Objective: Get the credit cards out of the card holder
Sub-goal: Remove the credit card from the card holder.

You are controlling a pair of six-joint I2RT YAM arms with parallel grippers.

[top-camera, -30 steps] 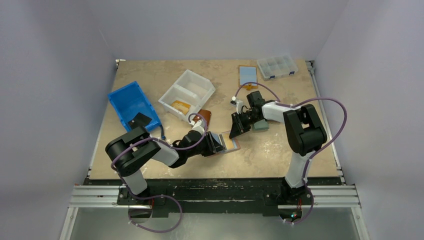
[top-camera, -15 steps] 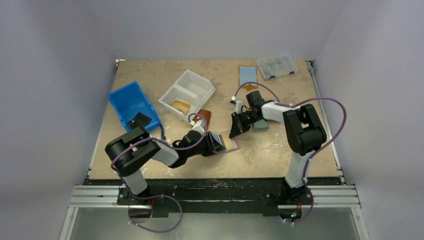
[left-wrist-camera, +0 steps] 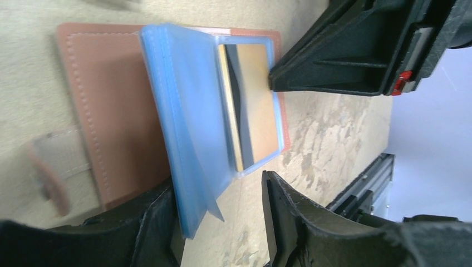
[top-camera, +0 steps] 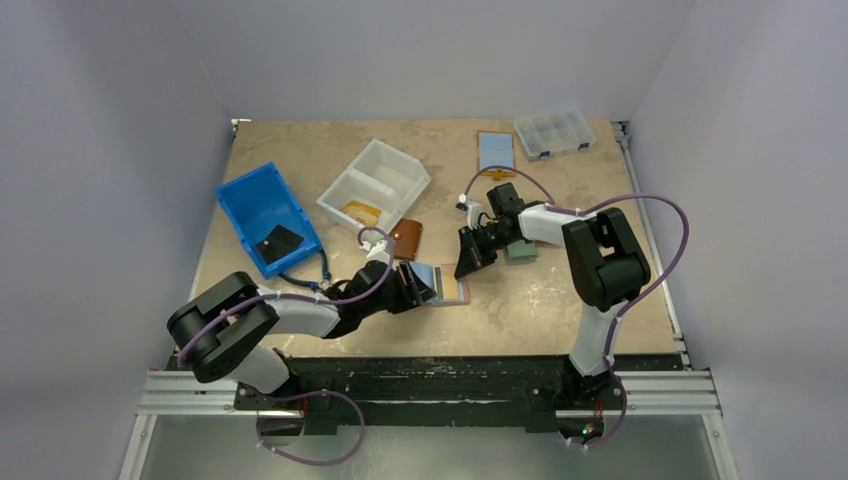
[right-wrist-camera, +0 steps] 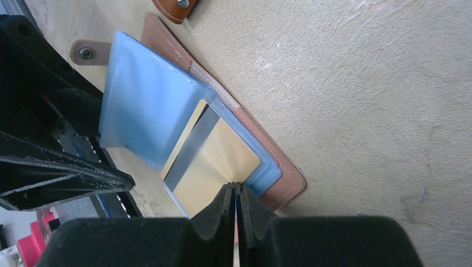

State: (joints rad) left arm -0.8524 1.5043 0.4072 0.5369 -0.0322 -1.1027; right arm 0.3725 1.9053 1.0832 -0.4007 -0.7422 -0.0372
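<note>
The brown leather card holder (top-camera: 447, 288) lies open on the table, with light-blue plastic leaves (left-wrist-camera: 189, 111) inside. A gold credit card (right-wrist-camera: 214, 158) with a dark stripe sits in the lower blue sleeve and also shows in the left wrist view (left-wrist-camera: 259, 105). My left gripper (left-wrist-camera: 220, 192) is open at the raised blue leaves, one finger (left-wrist-camera: 156, 222) against their edge. It shows in the top view (top-camera: 408, 287) left of the holder. My right gripper (right-wrist-camera: 235, 188) is shut, its tips on the gold card's end. It sits in the top view (top-camera: 466, 262) just right of the holder.
A blue bin (top-camera: 262, 215) and a divided white bin (top-camera: 375, 180) stand at the back left. A small brown pouch (top-camera: 407, 238) lies just behind the holder. A clear compartment box (top-camera: 555, 132) and a light-blue rectangle (top-camera: 496, 150) lie at the back. A grey-green item (top-camera: 521, 251) lies under the right arm.
My left arm has drawn back to the left, and the card holder has shifted left with it. My right gripper followed a little to the left and stays shut.
</note>
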